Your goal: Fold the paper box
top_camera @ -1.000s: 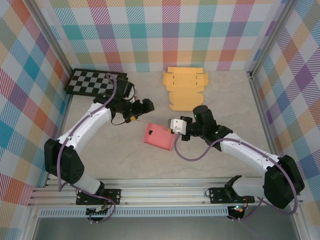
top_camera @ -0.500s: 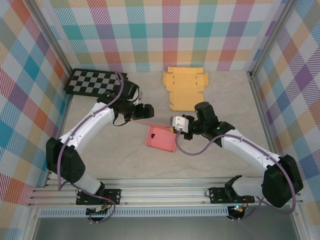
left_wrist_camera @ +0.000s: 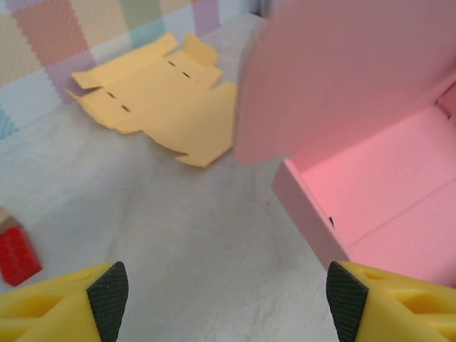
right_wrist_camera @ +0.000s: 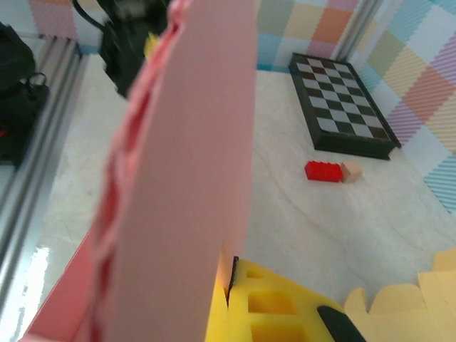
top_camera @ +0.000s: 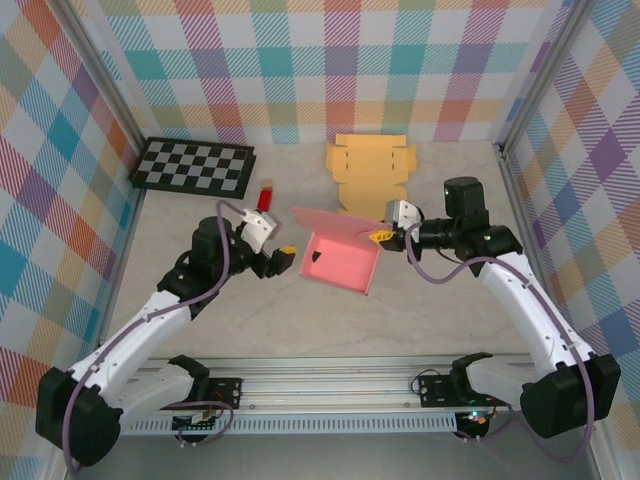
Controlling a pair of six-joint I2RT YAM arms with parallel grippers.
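Two changes since a second ago: box (top_camera: 345,268) nudged right, mid-table; lid (top_camera: 335,222) now raised, its edge pinched in right gripper (top_camera: 384,235). Left gripper (top_camera: 281,258) backed off to box's left, apart from it, fingers (left_wrist_camera: 107,292) spread, nothing between. You likely have lid free to swing; next, hold it up, left grasping its left edge.

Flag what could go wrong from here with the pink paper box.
1. The right gripper pinches just the edge of the raised lid of the pink paper box; the thin sheet may crease or slip out.
2. The left gripper stands open beside the box, holding nothing, so the base might drag or tip.
3. The flat orange cardboard blank lies close behind and could get pushed.
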